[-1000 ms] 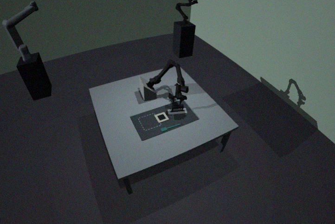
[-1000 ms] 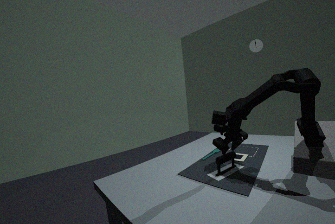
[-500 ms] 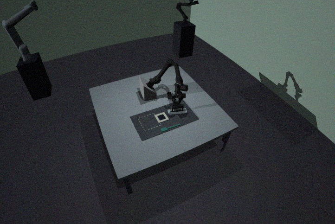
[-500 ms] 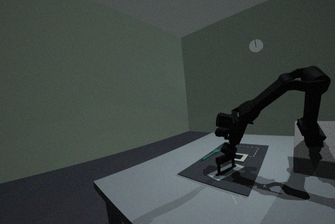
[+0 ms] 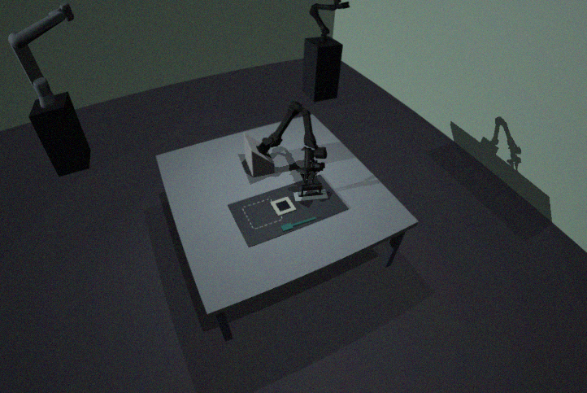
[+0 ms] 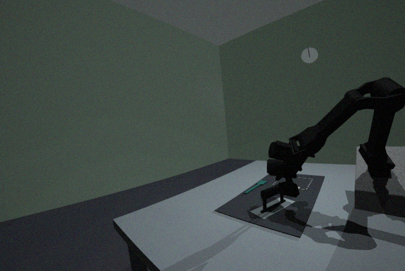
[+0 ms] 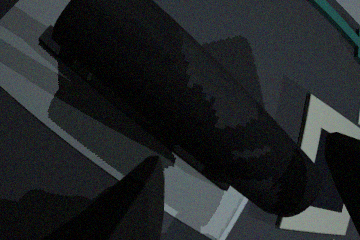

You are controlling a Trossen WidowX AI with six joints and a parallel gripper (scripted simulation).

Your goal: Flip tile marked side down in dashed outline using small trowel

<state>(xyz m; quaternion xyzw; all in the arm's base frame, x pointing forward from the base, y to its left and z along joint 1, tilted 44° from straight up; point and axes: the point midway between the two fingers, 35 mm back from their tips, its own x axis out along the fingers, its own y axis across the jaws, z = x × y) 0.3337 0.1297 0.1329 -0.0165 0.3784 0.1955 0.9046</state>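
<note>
Arm bent low over the far end of the mat, trowel untouched.

The tool (image 5: 310, 187) hovers with its fingers parted and gripping nothing, above the trowel, a pale plate (image 5: 314, 195) carrying a dark handle-like bar. The teal tool (image 5: 297, 224) lies flat on the dark mat (image 5: 246, 232) on the tabletop (image 5: 227, 279); the tile (image 5: 283, 206) sits marked side up beside the dashed outline (image 5: 258, 216).

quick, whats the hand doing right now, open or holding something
Hand: open, holding nothing. It hangs low over the dark bar-handled trowel on the mat; the teal tool lies apart, untouched.
</note>
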